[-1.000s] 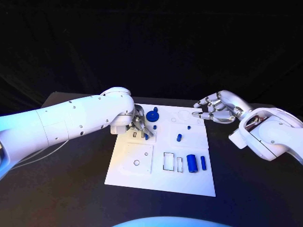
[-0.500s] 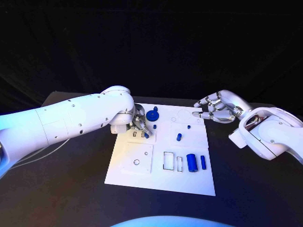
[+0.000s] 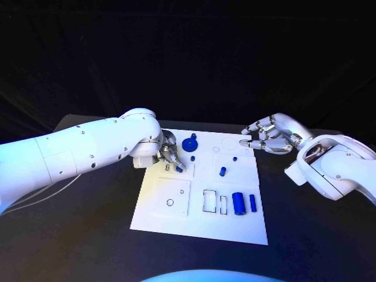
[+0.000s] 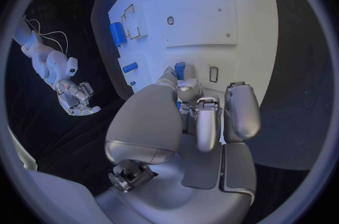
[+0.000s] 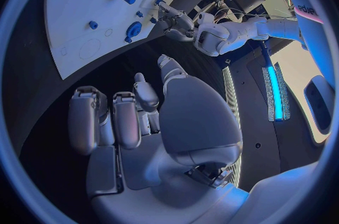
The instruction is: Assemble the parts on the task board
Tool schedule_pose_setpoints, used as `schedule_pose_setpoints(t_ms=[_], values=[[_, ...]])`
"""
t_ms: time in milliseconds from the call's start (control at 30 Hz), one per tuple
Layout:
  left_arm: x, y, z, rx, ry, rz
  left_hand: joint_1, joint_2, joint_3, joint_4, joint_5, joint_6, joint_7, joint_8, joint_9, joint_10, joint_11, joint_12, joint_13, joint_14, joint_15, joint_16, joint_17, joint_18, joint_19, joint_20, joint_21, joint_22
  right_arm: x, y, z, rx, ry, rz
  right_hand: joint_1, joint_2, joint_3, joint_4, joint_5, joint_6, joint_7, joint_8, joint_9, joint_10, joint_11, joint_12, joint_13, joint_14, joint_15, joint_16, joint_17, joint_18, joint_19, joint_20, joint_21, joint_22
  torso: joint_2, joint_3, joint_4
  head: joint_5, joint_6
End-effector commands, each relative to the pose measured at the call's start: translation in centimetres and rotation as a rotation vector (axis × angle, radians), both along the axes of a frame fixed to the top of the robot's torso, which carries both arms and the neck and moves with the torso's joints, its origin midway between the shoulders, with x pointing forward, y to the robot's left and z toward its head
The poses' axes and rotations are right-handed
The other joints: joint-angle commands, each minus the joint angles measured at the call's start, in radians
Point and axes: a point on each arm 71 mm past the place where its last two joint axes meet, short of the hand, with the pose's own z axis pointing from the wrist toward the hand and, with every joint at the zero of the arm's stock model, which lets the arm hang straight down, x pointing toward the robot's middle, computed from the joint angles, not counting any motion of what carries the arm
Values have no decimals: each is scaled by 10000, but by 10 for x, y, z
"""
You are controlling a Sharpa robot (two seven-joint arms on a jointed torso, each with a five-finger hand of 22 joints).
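Black table (image 3: pixel 86 235), white task board (image 3: pixel 197 220), left hand (image 3: pixel 170 155) pinching blue part (image 4: pixel 179 70)

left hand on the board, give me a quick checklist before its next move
1. Left hand holds a small blue part: ok, pinched at the fingertips.
2. Slot beside that part free: ok.
3. Part seated in the board: cannot tell.
4. Right hand clear of the left: ok, at the board's far right corner, holding nothing.
5. Big blue cylinder out of the way: ok, near side of the board.

Left hand (image 3: pixel 168 156) slightly farther left.
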Motion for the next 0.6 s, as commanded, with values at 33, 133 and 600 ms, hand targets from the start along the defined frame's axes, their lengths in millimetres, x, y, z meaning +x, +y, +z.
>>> schedule_pose_setpoints(t_ms=[33, 133, 600], values=[[-1, 1, 3, -506, -280, 274, -44, -244, 979, -554, 25, 64, -79, -58, 39, 33, -77, -55, -20, 1038, -62, 59, 2629, -201, -31, -6, 69, 30, 0, 0, -1, -49, 44, 74, -44, 49, -38, 17, 69, 43, 6, 63, -7, 58, 3, 25, 1, 467, -83, -42, 18, 78, 25, -34, -68, 1226, 2, 0, 8, 17, -7], [-1, 4, 5, -676, -431, 398, -266, -641, 1815, -547, 14, 86, -83, -61, 106, 75, -85, -73, -22, 1038, -54, 59, 2629, -202, -21, -18, 89, 71, 0, 0, -1, -49, 48, 67, -44, 49, -38, 17, 69, 43, 6, 63, -7, 58, 3, 25, 1, 467, -83, -42, 18, 78, 25, -34, -68, 1226, 6, -1, 0, 26, -3], [-4, 5, 1, -587, -872, 374, -1257, -1602, 4183, -907, 6, 115, -93, 53, 434, 176, -88, -102, -24, 1038, -69, 59, 2629, -206, -30, -7, 92, 107, 0, 1, -4, -22, 159, 158, -48, 48, -43, 21, 75, 38, 7, 63, -9, 46, 3, 11, -14, 466, -83, -46, 14, 81, 17, -34, -82, 1218, 11, -15, 2, 75, -27]])
